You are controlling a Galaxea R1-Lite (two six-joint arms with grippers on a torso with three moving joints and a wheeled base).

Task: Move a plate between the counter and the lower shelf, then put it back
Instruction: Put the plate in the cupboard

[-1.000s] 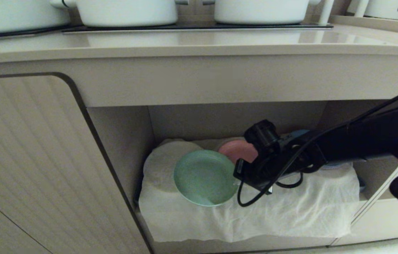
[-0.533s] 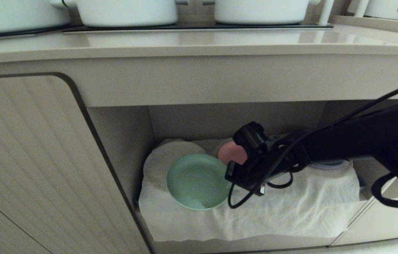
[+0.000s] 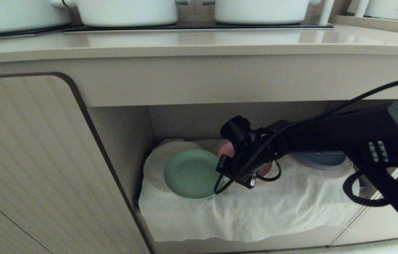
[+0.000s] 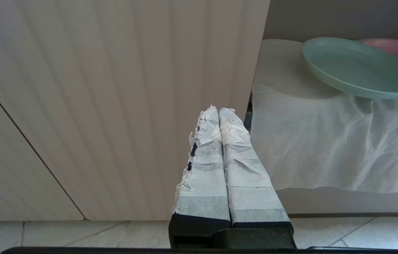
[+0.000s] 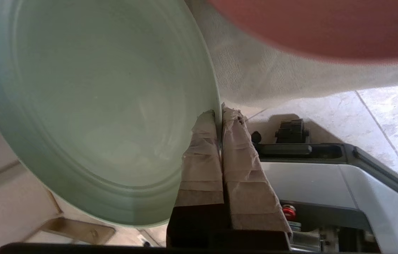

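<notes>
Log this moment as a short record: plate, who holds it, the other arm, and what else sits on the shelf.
plate: mint-green plate, over the cloth of the lower shelf
held by: right tool, shut on the plate's rim
left tool: shut, empty, in front of the cupboard door
also on shelf: pink plate, dark blue plate
counter: carries white pots

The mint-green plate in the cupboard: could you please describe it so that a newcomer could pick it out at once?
Under the counter is the lower shelf, an open recess draped with an off-white cloth. At its left end is the plate, small, round and pale mint green, its rim pinched by the right gripper. Its neighbours are a pink plate just behind it and a dark blue plate farther right.
</notes>
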